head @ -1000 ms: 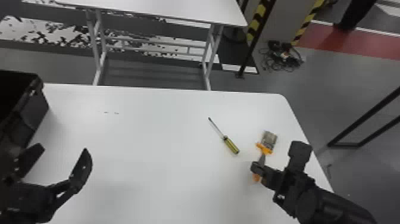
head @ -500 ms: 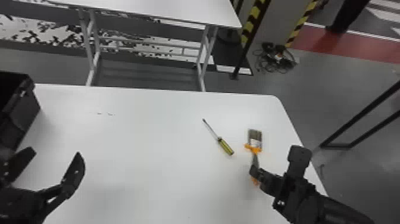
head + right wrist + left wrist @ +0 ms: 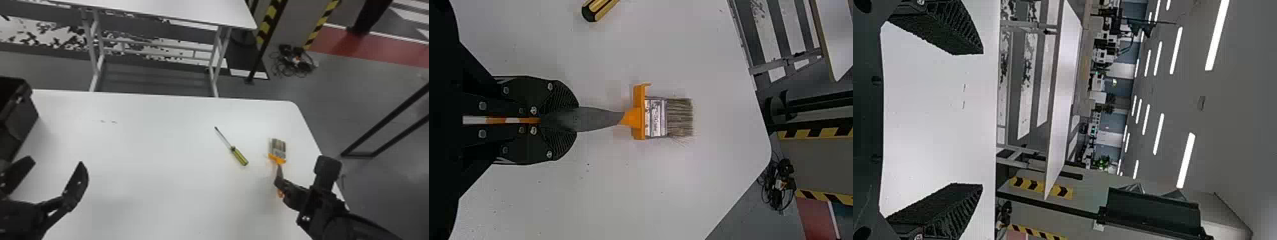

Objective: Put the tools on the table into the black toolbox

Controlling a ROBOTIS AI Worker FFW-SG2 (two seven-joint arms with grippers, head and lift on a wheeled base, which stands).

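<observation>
"Holding the paintbrush (image 3: 655,117), is the right claw (image 3: 573,119)?"

"Yes, closed on the grey handle (image 3: 601,119), with the orange collar (image 3: 639,117) and bristles (image 3: 680,117) beyond the tips. I can't tell whether it touches the white surface (image 3: 153,143)."

"How should it handle?"

"Light, I'd say, and stiff along the handle. Only the bristles should give, so they're a poor place to grab. That handle looks smooth and rounded; it might twist if squeezed loosely."

"And farther out?"

"The screwdriver (image 3: 239,156) lies on the surface, to the robot's left of the brush. Take it across the thick yellow-and-black handle, likely its heavier end. The thin shaft is probably slick, and it could roll."

"The left claw (image 3: 56,162)?"

"Spread wide and empty, near the black toolbox (image 3: 20,124) at the far left. Neither tool looks fragile."
</observation>
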